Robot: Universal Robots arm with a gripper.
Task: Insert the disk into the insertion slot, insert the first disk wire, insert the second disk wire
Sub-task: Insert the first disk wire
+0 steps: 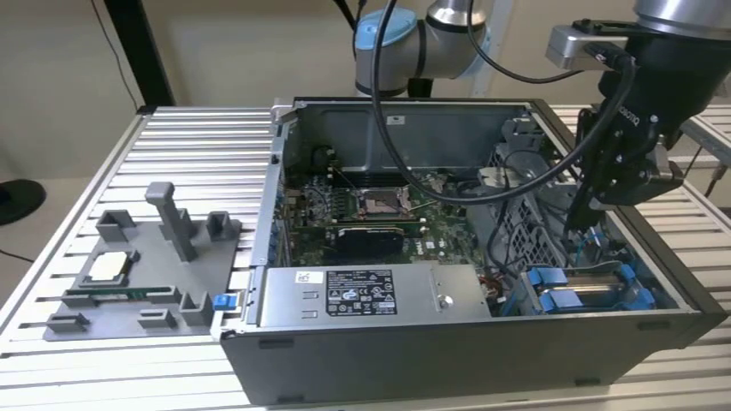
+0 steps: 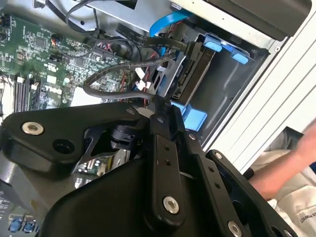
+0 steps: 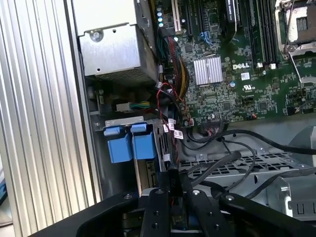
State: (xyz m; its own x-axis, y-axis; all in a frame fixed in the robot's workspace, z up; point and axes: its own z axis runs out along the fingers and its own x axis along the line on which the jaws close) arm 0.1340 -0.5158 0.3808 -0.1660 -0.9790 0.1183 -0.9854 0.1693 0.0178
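The disk point(image 2: 196, 74) sits on edge in the insertion slot point(image 2: 238, 81), and blue carrier tabs point(image 2: 195, 117) stick out at its end. In the exterior view the disk point(image 1: 591, 284) lies low in the case's near corner on that view's right, between blue tabs. My gripper point(image 1: 580, 224) reaches down into the case right above it. In both wrist views the fingers come together at the disk's connector end, pinching a black disk wire plug point(image 2: 164, 101). In the first wrist view my gripper point(image 3: 173, 181) is beside the blue tabs point(image 3: 131, 145). A blue flat wire point(image 2: 165, 23) runs nearby.
The grey power-supply box point(image 1: 365, 295) fills the case's front beside the slot. The motherboard point(image 1: 365, 210) and loose black cables point(image 3: 232, 158) lie behind. A grey fixture point(image 1: 149, 265) stands on the slatted table on the exterior view's left. A person's hand point(image 2: 306, 148) is outside the case.
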